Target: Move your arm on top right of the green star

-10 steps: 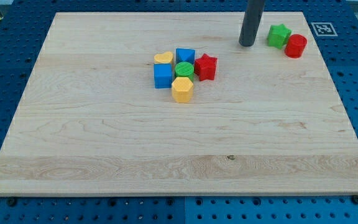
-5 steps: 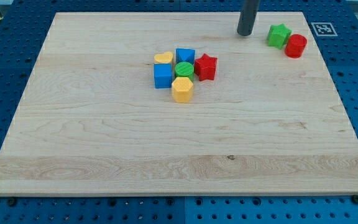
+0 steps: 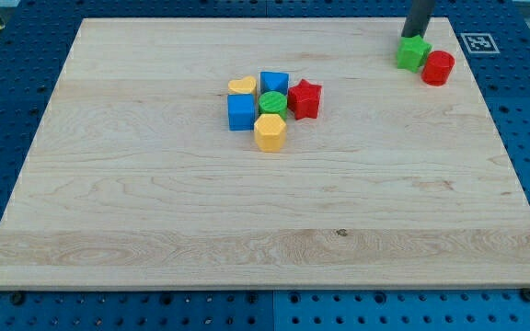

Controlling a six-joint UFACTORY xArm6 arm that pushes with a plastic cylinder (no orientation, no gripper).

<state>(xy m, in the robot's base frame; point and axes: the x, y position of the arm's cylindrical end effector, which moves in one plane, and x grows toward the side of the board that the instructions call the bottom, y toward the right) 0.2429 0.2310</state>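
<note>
The green star [image 3: 413,53] lies near the board's top right corner, with a red cylinder [image 3: 438,68] touching it on its lower right. My dark rod comes down from the view's top edge, and my tip [image 3: 416,35] stands just above the green star, at its upper edge, slightly to the right of its middle.
A cluster sits at the board's upper middle: yellow heart [image 3: 240,86], two blue blocks [image 3: 273,83] [image 3: 241,111], green cylinder [image 3: 272,102], red star [image 3: 305,98], yellow hexagon [image 3: 270,132]. A marker tag [image 3: 478,42] lies off the board's top right corner.
My tip has moved up and to the right, from left of the green star to just above it. No block has moved.
</note>
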